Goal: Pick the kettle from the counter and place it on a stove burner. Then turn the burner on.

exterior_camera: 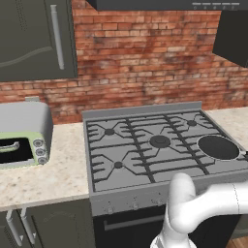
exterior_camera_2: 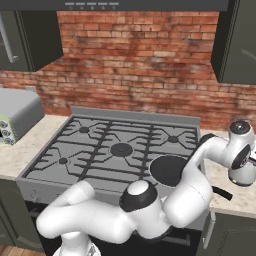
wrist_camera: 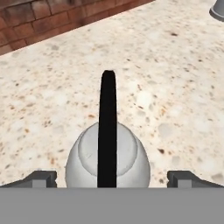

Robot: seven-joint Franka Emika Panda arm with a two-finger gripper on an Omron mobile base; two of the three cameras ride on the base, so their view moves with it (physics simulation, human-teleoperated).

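Gripper (wrist_camera: pixel 112 178) hangs released, fingers straddling the small silver-grey cone-shaped metal kettle's (wrist_camera: pixel 83 162) thin black arched handle (wrist_camera: pixel 107 127) on the beige speckled counter (wrist_camera: pixel 175 87); lower squarely before clamping.

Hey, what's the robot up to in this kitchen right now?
The white arm has swung out to the right of the stove, over the beige counter. In the hand view its claw sits open just above the kettle, one fingertip on each side of the black handle, not yet closed on it. The stove burner stands bare, so the kettle has yet to be lifted and carried over.
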